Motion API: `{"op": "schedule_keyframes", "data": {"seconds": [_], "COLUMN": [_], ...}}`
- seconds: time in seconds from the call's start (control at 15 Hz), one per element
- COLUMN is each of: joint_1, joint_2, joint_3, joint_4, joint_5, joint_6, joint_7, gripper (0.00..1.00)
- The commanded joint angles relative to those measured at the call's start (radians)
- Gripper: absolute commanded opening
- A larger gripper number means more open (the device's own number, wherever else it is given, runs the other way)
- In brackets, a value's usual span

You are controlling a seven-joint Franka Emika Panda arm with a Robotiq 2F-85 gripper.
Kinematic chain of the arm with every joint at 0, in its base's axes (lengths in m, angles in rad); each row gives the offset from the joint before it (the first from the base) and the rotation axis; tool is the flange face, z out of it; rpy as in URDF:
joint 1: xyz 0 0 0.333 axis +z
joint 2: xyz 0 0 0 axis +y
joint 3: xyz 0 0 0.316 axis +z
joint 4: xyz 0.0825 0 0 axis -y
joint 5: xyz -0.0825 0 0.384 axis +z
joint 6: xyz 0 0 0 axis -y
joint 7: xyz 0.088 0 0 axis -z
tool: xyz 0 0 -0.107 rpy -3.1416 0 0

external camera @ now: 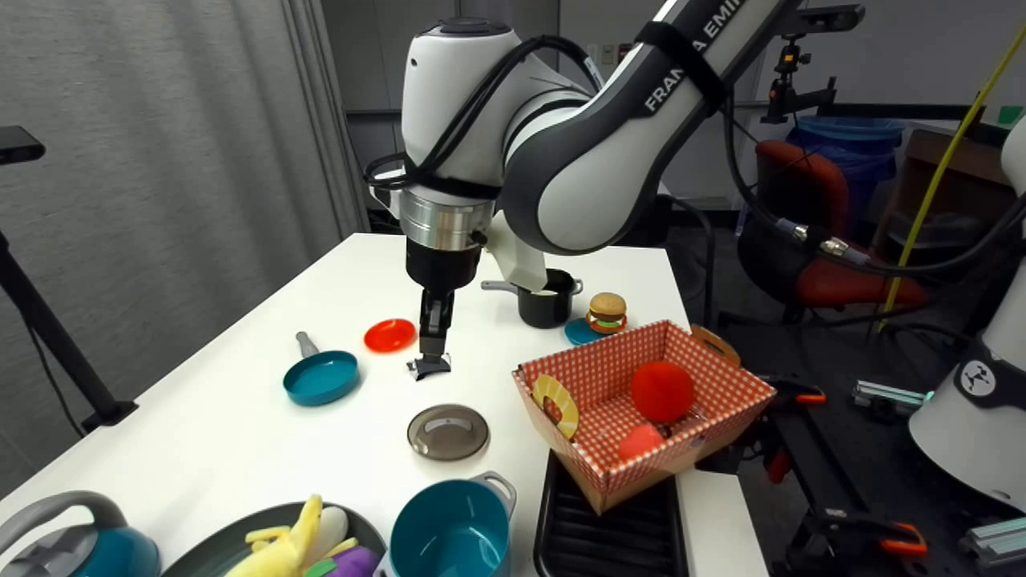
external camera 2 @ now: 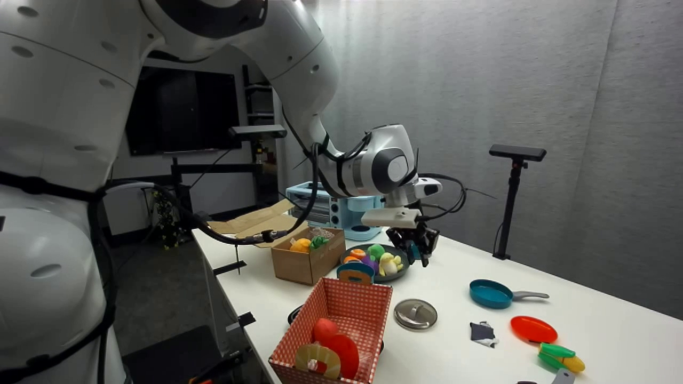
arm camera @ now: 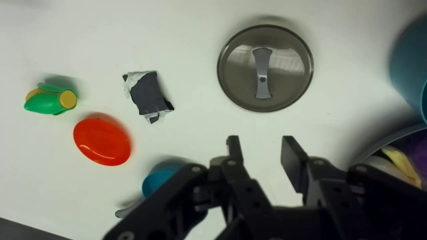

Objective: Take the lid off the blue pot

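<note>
hovering lower centre in the wrist view, claw (arm camera: 261,145) gapes! lid (arm camera: 265,68) lies upper centre, blue pot (arm camera: 411,66) upper right.

Arm (external camera: 589,188) bent, gripper (arm camera: 261,142) pointing down (fingers (arm camera: 293,158) parted).

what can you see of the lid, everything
The lid is a round, greyish disc, apparently glass, with a thin metallic-looking rim. A grey bar handle, flared at both ends and bearing a small dark mark, crosses its middle. It lies flat, handle up, on the white table, near the blue pot but apart; nothing else touches it.
</note>
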Motion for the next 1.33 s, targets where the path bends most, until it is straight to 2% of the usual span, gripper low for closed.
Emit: {"op": "schedule_keyframes", "data": {"seconds": [0.0,0.27,0.53,0.73,0.8,1.27], "joint_1": [-0.006,-0.002,-0.004,-0.022,-0.012,-0.014], "joint_2": [-0.022,-0.031,-0.044,-0.060,-0.012,-0.030], "joint_3": [0.006,0.004,0.010,0.041,0.023,0.033], "joint_4": [-0.023,-0.038,-0.062,-0.091,-0.043,-0.067], "joint_5": [-0.008,-0.011,-0.001,0.047,0.015,0.026], "joint_6": [-0.009,-0.012,-0.010,-0.007,-0.003,-0.003], "joint_7": [0.026,0.035,0.046,0.021,0.024,0.024], "gripper": [0.71,0.99,1.00,1.00,1.00,1.00]}}
